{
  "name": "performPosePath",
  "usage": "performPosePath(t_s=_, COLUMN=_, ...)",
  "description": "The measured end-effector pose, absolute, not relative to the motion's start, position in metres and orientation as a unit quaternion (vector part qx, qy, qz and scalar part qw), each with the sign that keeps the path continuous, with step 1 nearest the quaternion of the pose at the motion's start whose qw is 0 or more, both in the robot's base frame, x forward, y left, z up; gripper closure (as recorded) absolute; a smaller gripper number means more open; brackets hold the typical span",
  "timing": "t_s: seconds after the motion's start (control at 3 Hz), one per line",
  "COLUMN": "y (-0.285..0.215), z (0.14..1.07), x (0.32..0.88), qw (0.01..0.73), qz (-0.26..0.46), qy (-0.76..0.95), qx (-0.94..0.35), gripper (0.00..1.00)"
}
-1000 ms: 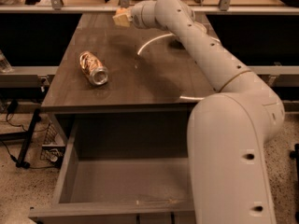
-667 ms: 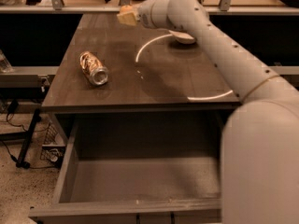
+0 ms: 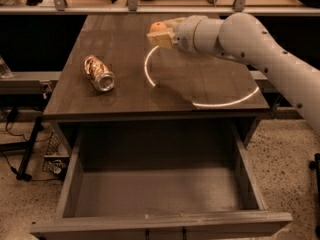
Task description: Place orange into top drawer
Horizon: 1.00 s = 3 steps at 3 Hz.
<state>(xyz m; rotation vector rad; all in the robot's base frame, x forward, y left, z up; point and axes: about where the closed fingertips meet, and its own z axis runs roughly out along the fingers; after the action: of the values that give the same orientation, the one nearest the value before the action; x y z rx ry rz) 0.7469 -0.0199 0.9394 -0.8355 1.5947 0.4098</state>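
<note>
My gripper [image 3: 161, 34] is over the far middle of the table, shut on the orange [image 3: 158, 27], a small round fruit that shows between the pale fingers above the tabletop. The white arm reaches in from the right. The top drawer [image 3: 155, 189] is pulled wide open below the table's front edge, and its flat grey-brown bottom holds nothing.
A crushed gold-and-silver can [image 3: 98, 73] lies on its side on the left of the dark wooden table [image 3: 125, 94]. A bright ring of light falls on the tabletop under the arm. Railings and a shelf run along the back. Cables lie on the floor at the left.
The gripper with the orange has moved from the table's far edge toward the front. The white bowl seen behind the arm earlier no longer shows.
</note>
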Motion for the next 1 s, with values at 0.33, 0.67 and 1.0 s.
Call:
performPosePath(t_s=0.33, y=-0.05, z=0.937, x=0.705, qw=0.607, qz=0.165, qy=0.686, qx=-0.365, gripper=1.0)
performPosePath(t_s=0.67, y=-0.088, z=0.945, x=0.68, qw=0.629, qz=0.159, qy=0.677, qx=-0.347, gripper=1.0)
performPosePath(t_s=1.0, y=-0.089, z=0.945, x=0.678, qw=0.627, qz=0.159, qy=0.677, qx=-0.352, gripper=1.0)
